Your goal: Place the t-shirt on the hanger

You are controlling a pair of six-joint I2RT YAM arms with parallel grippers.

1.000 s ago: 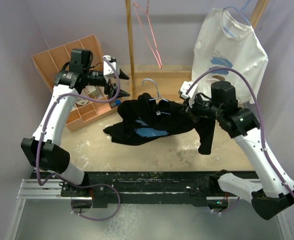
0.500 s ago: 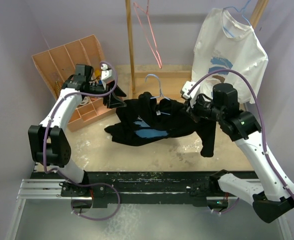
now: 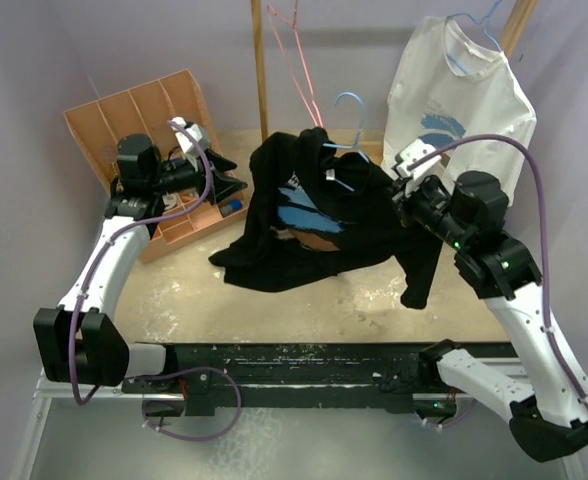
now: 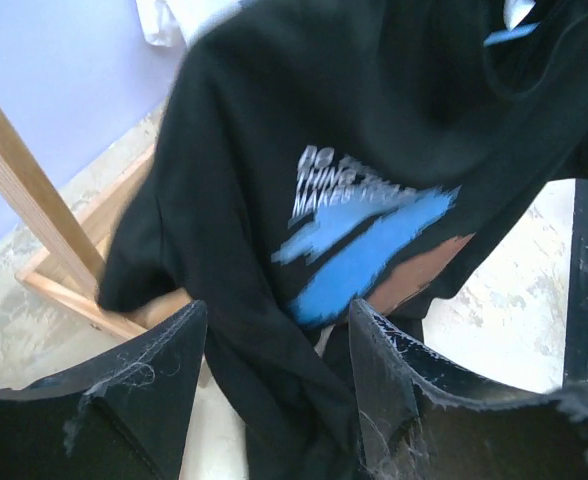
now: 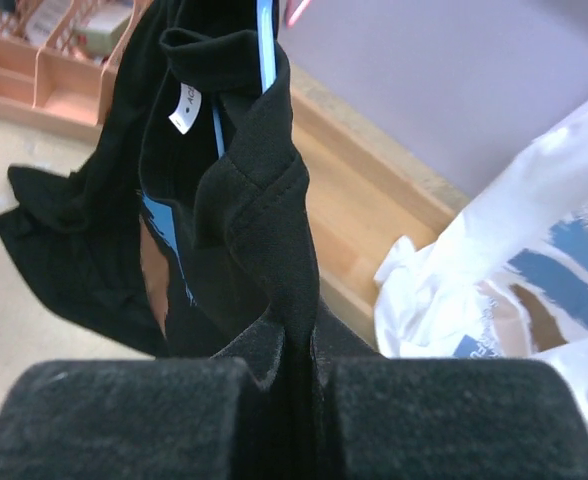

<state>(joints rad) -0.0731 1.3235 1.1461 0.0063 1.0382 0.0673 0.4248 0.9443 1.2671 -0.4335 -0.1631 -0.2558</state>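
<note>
Holds the t-shirt (image 3: 314, 215) half-raised above the counter's (image 3: 374, 300) centre, hem trailing.
Pinches a fold of black cloth tight in the right pincer (image 5: 296, 370) at the garment's 3 o'clock, with the hanger (image 3: 352, 108) inside the collar and its hook poking out at 12. Shows the left pincer (image 4: 274, 330) spread wide at 9 o'clock, gripping nothing, just beside the sleeve and near the wooden tray (image 3: 104, 125).

One black t-shirt (image 3: 319, 225), one white t-shirt (image 3: 464, 95); two blue hangers (image 3: 361, 118) (image 3: 479, 30), one pink hanger (image 3: 300, 62).
</note>
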